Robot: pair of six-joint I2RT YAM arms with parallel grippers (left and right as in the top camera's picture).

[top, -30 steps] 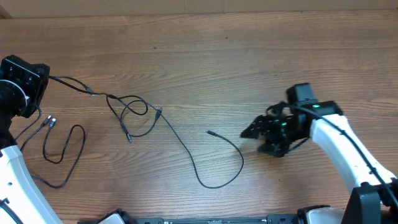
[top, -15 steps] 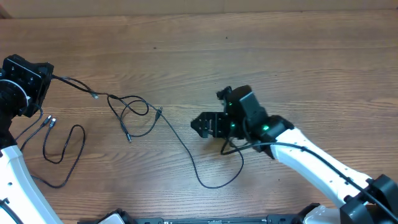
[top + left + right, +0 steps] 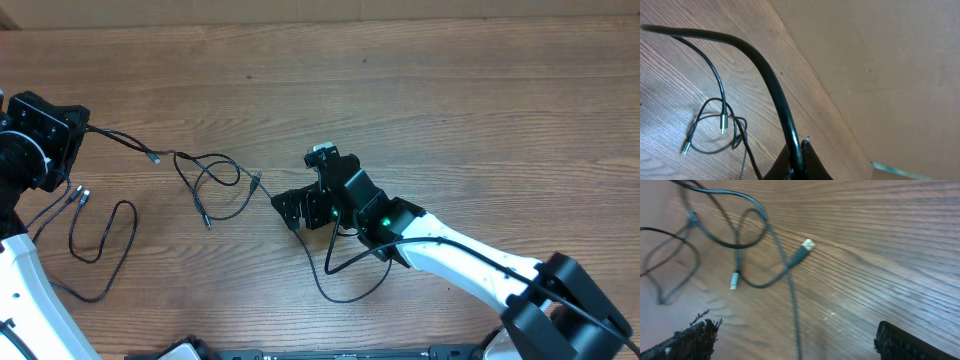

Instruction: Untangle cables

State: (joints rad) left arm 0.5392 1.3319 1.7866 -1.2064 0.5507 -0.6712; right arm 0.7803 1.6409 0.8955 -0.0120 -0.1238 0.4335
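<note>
Cables [image 3: 210, 185]: you have them looped left of centre on the table [image 3: 450, 100] — one long strand trails toward the right arm.
Left gripper [image 3: 797, 159]: far left edge, clamped on one cable, which arches away from it.
Right gripper [image 3: 797, 337]: fingers spread wide, hovering over the long strand — nothing held.

Soft, even light from above, faint shadows beside the cables [image 3: 207, 178] on the matte table [image 3: 450, 100], overhead view crisp, right wrist view blurred, possibly by motion, dimmer at left
</note>
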